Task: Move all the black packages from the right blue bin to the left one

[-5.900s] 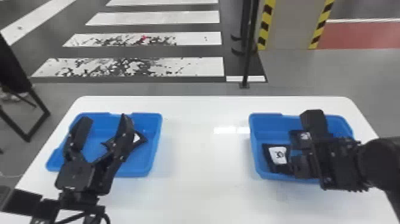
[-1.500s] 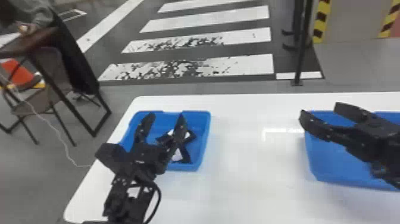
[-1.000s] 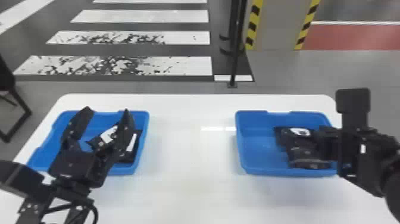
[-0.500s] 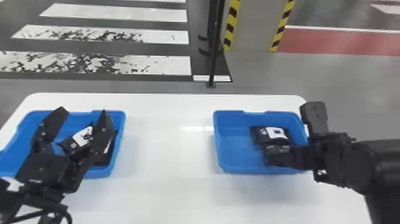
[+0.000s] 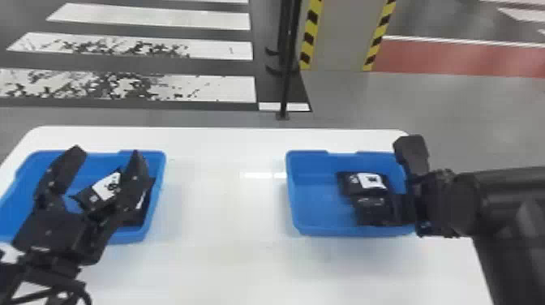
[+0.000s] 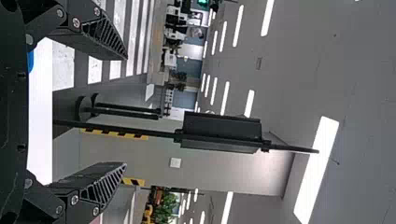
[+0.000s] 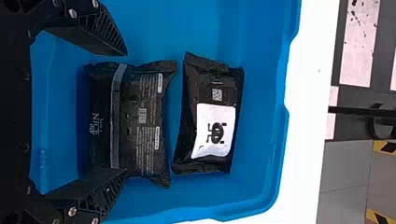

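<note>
In the lower left of the head view, the black two-fingered left gripper (image 5: 106, 152) is wide open over the left blue plastic bin (image 5: 161, 178), which holds black packages (image 5: 91, 198); at right, the black right gripper (image 7: 125, 114) is spread about the nearer soft black package (image 7: 152, 119) in the right blue plastic bin (image 5: 344, 232), just beside a white-labelled black package (image 7: 212, 84). This looks like the grasp, so closing and lifting should follow. Beneath is a white table (image 5: 223, 267); beyond, a black pole (image 5: 287, 69) and white floor stripes (image 5: 223, 90).
</note>
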